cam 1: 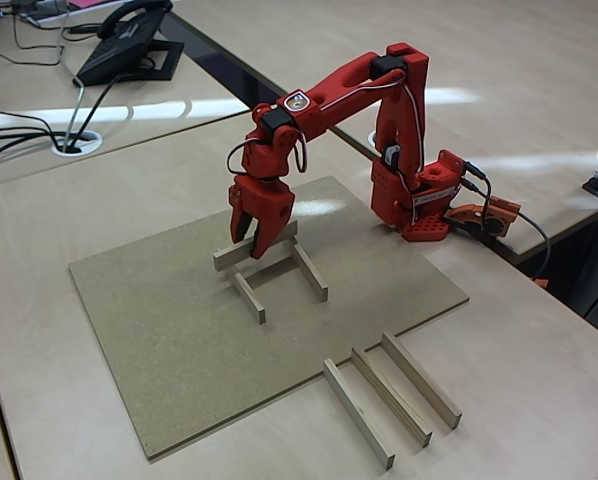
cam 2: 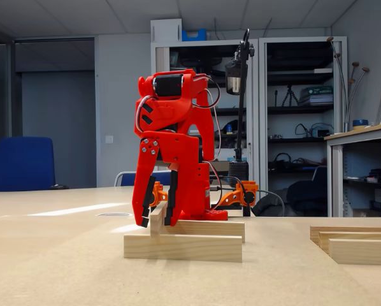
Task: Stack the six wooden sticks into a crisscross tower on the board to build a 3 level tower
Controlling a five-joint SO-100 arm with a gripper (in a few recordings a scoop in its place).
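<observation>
Two wooden sticks (cam 1: 249,297) (cam 1: 310,270) lie parallel on the tan board (cam 1: 179,340). A third stick (cam 1: 279,236) lies across their far ends, and my red gripper (cam 1: 252,243) comes down over it, part open with a finger on each side. In a fixed view from table height, that stick's end face (cam 2: 158,220) sits between the fingertips (cam 2: 143,217) and rests on the near lower stick (cam 2: 183,247). Three more sticks (cam 1: 391,395) lie side by side on the pale desk, off the board's right corner.
My arm's base (cam 1: 419,200) stands at the board's far right edge, with an orange part and cable (cam 1: 489,215) beside it. A desk phone (cam 1: 129,45) and cables (cam 1: 39,135) sit on the far left desk.
</observation>
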